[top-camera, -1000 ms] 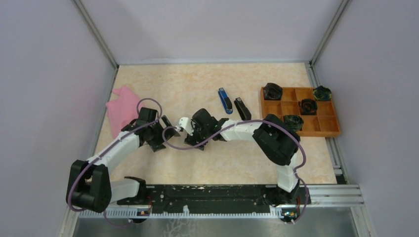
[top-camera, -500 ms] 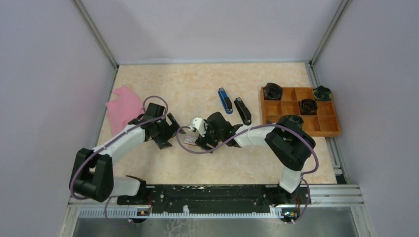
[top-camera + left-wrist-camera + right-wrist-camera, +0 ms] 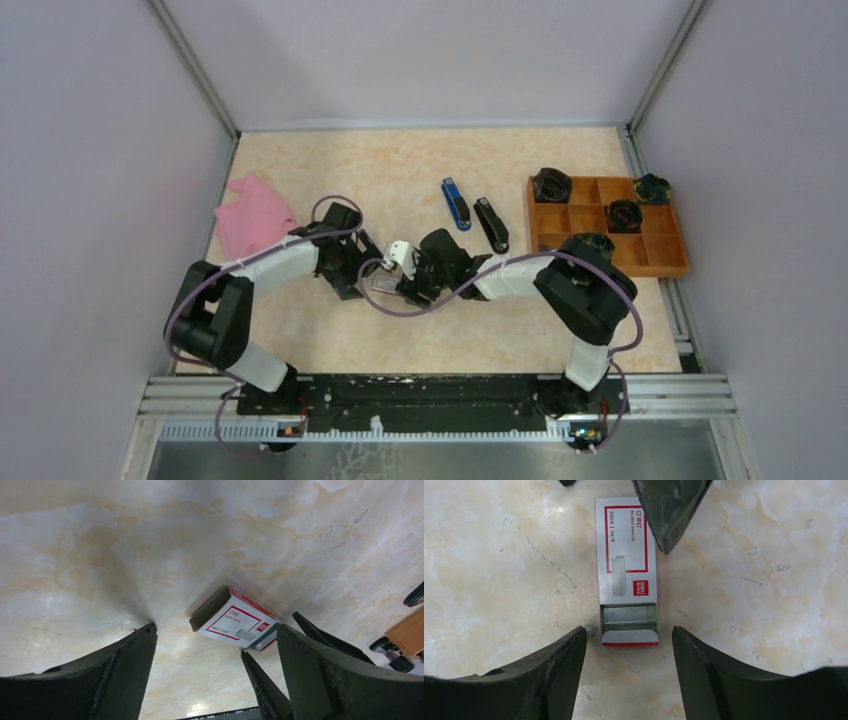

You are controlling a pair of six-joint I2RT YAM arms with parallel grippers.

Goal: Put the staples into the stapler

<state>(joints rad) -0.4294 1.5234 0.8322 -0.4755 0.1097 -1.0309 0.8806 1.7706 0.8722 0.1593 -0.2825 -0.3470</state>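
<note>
The staples box [image 3: 384, 284], white with red print, lies flat on the table between my two grippers. Its inner tray is slid partly out and shows the grey staple strip [image 3: 628, 617]. In the right wrist view the box [image 3: 625, 555] lies just ahead of my open right gripper [image 3: 629, 630], the drawn-out end between the fingertips. My left gripper [image 3: 215, 627] is open, and the box [image 3: 232, 622] sits just beyond its fingertips. A blue stapler [image 3: 456, 203] and a black stapler [image 3: 490, 222] lie side by side farther back, right of the grippers.
A pink cloth [image 3: 255, 215] lies at the left edge. A wooden compartment tray [image 3: 655, 250] with several dark objects stands at the right. Both arms meet near the middle of the table, with cables looping over them.
My left gripper has moved right, up to the box. The right gripper shifted a little right, and the box now lies on the table between the two.
</note>
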